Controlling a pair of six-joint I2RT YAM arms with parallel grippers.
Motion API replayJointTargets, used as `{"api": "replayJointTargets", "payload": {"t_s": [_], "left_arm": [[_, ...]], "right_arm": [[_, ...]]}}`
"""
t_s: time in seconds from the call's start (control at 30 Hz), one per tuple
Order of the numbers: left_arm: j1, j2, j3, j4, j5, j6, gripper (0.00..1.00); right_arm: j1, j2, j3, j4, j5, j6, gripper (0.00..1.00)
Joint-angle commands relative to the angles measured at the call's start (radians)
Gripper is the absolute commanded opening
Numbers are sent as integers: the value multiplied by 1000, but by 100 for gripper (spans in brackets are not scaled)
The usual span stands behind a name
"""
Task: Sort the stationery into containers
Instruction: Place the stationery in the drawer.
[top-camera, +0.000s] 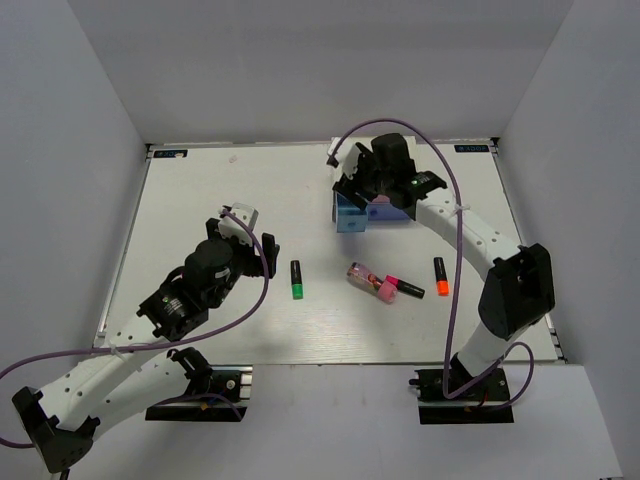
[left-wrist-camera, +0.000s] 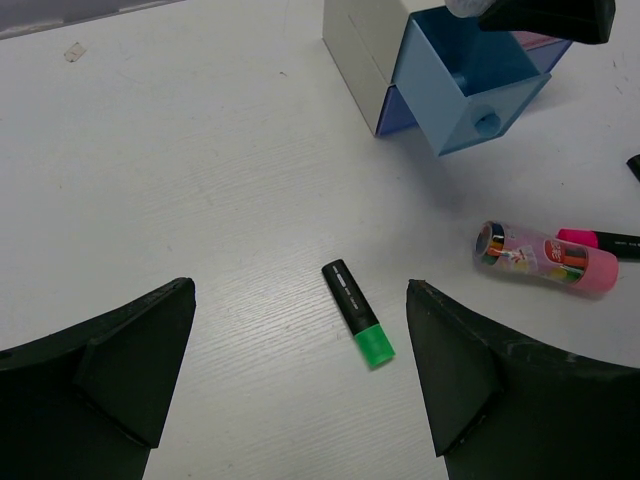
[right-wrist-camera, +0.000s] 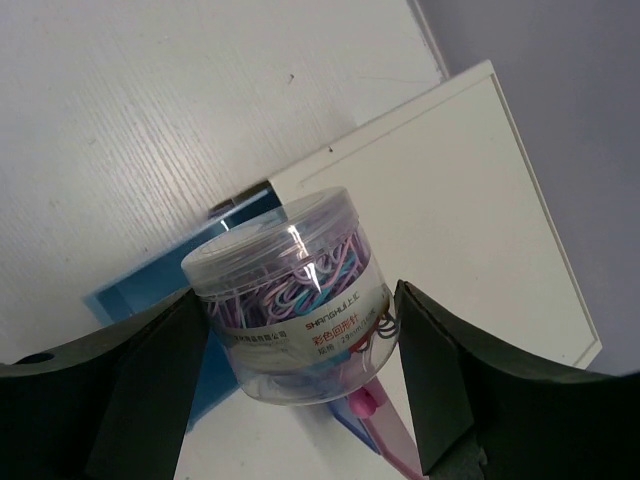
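Clip tub (right-wrist-camera: 285, 300): looks light, rigid, slick plastic; right fingers (right-wrist-camera: 110, 400) pinch its round sides. Left fingers (left-wrist-camera: 110, 370) wide apart.

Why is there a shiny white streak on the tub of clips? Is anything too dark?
Right wrist view: the streak is glare, light bouncing off the clear tub. Left wrist view: the left claw looks almost black, while the green marker is sharp and bright. Top view: soft, even light, only faint shadows.
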Motion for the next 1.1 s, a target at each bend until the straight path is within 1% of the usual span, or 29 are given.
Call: {"api": "replayJointTargets", "payload": {"t_s": [0.0, 0.03, 0.1, 0.2, 0.27, 0.3, 0.5, 0.6, 0.7, 0.8, 0.83, 0.97, 1.03, 1.07], "left_arm": [[4, -5, -12, 13, 20, 10, 97], [4, -5, -12, 13, 20, 10, 97], [4, 4, -12, 13, 20, 10, 97], [4, 5, -12, 13, 20, 10, 97], [4, 5, -12, 13, 20, 10, 97], [14, 5, -12, 13, 20, 10, 97], [14, 5, -12, 13, 20, 10, 97], [14, 5, -12, 13, 20, 10, 97], [14, 5, -12, 13, 20, 10, 97], [14, 5, -12, 13, 20, 10, 97], [14, 5, -12, 13, 29, 10, 97], [14, 5, -12, 13, 29, 10, 97], [14, -5, -12, 13, 29, 10, 97], [14, -5, -12, 13, 29, 10, 97]], "right_arm": [[-47, 4, 96, -40, -135, -11, 25], [-53, 19, 133, -78, -149, -15, 25], [-72, 42, 156, -134, -199, -41, 27], [-90, 56, 165, -171, -261, -61, 30], [-93, 62, 165, -180, -291, -75, 30], [-95, 64, 165, -188, -299, -78, 32], [-103, 93, 185, -246, -333, -103, 33], [-103, 96, 182, -246, -333, -104, 39], [-101, 111, 190, -257, -322, -101, 46], [-101, 122, 198, -255, -307, -96, 51], [-101, 124, 201, -254, -305, -93, 51], [-101, 124, 210, -257, -302, -80, 59], [-83, 124, 210, -257, -299, -78, 61], [-99, 124, 208, -257, -299, -75, 62]]}}
